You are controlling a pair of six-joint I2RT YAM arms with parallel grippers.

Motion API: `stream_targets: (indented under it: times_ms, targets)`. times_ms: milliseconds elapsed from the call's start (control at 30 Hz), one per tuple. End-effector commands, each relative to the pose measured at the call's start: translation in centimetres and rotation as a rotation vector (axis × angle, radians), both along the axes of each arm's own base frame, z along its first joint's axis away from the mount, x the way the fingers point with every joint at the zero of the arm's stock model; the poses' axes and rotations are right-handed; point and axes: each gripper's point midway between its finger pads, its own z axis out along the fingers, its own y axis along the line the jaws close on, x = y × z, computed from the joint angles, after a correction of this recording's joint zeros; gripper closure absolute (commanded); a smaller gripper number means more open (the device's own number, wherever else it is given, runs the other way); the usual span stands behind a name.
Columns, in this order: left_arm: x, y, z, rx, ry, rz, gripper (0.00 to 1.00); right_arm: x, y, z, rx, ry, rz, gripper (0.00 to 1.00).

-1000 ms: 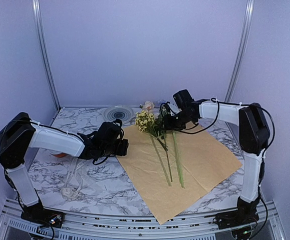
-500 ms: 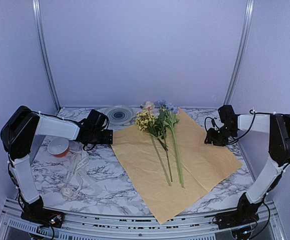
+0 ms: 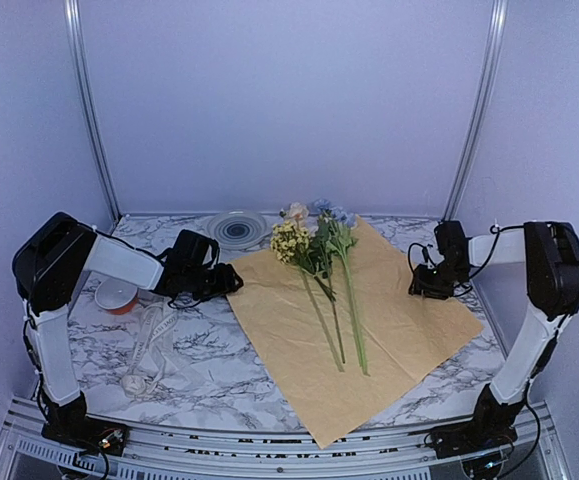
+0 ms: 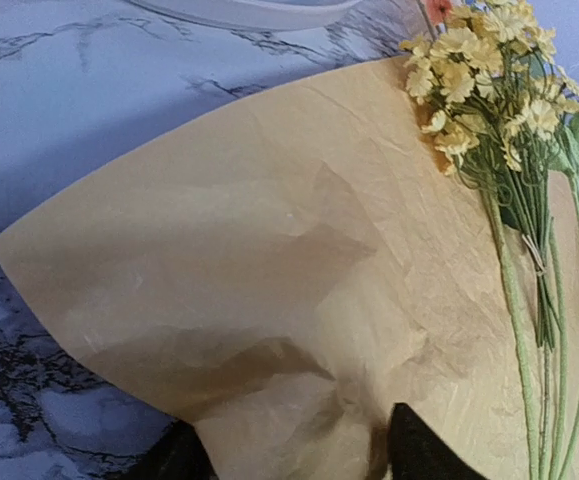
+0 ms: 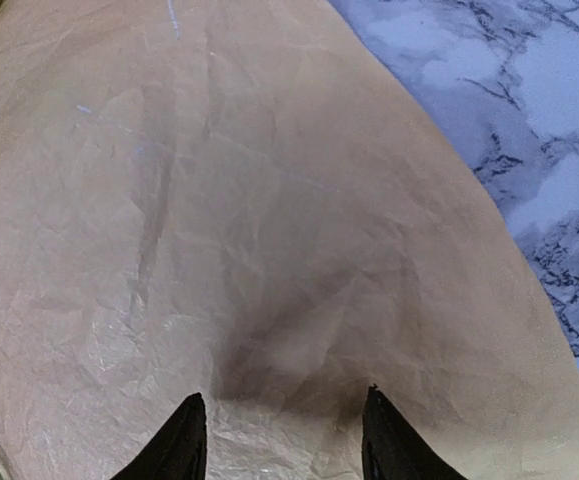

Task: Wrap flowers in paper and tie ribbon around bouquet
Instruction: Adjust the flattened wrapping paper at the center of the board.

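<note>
The orange paper lies flat on the marble table, and the flowers rest across it with blossoms toward the back. My left gripper is low at the sheet's left corner. In the left wrist view its fingers stand wide apart, open, with a rumpled fold of paper between them and the yellow blossoms ahead. My right gripper hovers over the sheet's right side, open above bare paper. The cream ribbon lies loose at the left.
An orange-and-white bowl stands beside the left arm. A round plate sits at the back, near the blossoms. Marble table shows beyond the paper's right edge. Walls close the back and sides.
My right gripper left the flower heads and swung out to the paper's right side. My left gripper pulled back, then returned to the paper's left corner, rumpling it.
</note>
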Motion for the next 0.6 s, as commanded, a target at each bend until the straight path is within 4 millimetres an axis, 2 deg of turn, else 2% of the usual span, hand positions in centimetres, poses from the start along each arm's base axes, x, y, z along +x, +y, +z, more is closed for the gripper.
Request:
stream_targets:
  times_ms: [0, 67, 133, 333, 400, 500, 567]
  targets:
    - [-1.0, -0.5, -1.1, -0.045, 0.036, 0.0, 0.54, 0.2, 0.0, -1.9, 0.006, 0.027, -0.007, 0.49]
    - [-0.9, -0.7, -0.3, -0.066, 0.005, -0.003, 0.74, 0.6, 0.2, -2.2, 0.016, 0.029, -0.001, 0.49]
    - [-0.9, -0.4, 0.4, -0.077, -0.018, 0.008, 1.0, 1.1, 0.5, -2.4, 0.026, 0.029, 0.007, 0.5]
    - [-2.3, 3.7, 1.4, 0.006, -0.082, 0.132, 1.0, 3.3, 2.0, -0.9, 0.037, -0.015, 0.044, 0.52]
    - [-3.0, 4.2, 1.8, 0.008, -0.089, 0.128, 1.0, 3.8, 2.7, -0.1, 0.019, -0.031, 0.063, 0.52]
    - [-3.9, 4.4, 1.1, 0.021, -0.077, 0.108, 1.0, 4.1, 3.9, 1.5, -0.018, -0.051, 0.1, 0.52]
    - [-4.0, 4.4, 1.0, 0.028, -0.079, 0.095, 0.94, 4.0, 5.2, 3.6, -0.052, -0.086, 0.132, 0.52]
